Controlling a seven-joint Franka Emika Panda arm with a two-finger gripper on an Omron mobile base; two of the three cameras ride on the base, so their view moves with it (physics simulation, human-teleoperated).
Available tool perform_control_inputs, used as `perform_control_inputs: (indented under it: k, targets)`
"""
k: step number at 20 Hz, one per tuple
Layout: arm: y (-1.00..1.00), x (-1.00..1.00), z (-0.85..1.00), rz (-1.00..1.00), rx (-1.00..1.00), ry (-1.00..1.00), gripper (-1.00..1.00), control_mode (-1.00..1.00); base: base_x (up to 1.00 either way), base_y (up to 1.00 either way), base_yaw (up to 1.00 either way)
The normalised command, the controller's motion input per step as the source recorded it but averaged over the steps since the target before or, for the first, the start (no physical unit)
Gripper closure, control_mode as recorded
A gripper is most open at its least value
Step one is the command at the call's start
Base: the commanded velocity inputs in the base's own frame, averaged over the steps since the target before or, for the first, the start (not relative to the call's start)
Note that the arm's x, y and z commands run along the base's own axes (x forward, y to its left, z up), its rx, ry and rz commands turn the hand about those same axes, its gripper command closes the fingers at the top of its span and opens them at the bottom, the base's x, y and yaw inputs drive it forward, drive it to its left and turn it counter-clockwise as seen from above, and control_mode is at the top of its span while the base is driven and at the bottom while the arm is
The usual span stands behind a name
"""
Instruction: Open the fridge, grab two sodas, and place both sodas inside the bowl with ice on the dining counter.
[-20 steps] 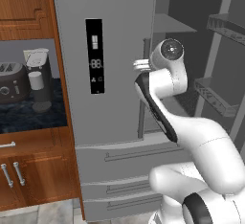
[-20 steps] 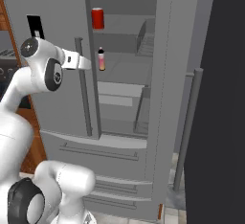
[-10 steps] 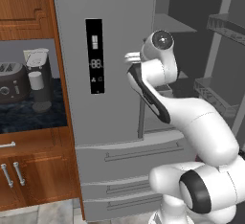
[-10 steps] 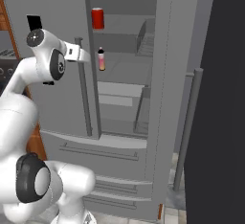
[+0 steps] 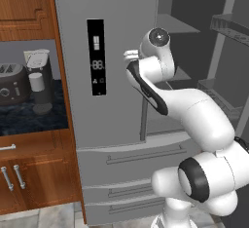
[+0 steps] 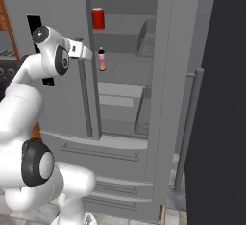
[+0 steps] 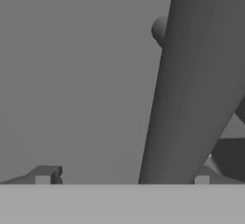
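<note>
Fridge [image 6: 57, 12] right door open, both sodas on view — reach not yet begun.
My arm sits by the left door's bar handle [image 7: 191, 89]; I judge I should clear it, then go in level for the red can [image 6: 98, 18] on the upper shelf, the slim pink bottle [image 6: 102, 59] below it. My claw [image 7: 122, 180] stands wide and empty.
</note>
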Motion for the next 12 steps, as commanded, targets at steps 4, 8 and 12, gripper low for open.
perform_control_inputs:
  k: [4,8,12]
  targets:
    - [-0.22,0.08,0.0,0.0,0.0,0.0,-1.0,-1.0,0.0,0.0,0.0]
    - [-0.15,0.08,0.0,0.0,0.0,0.0,-1.0,-1.0,0.0,0.0,0.0]
    - [-0.21,0.12,0.0,0.0,0.0,0.0,-1.0,-1.0,0.0,0.0,0.0]
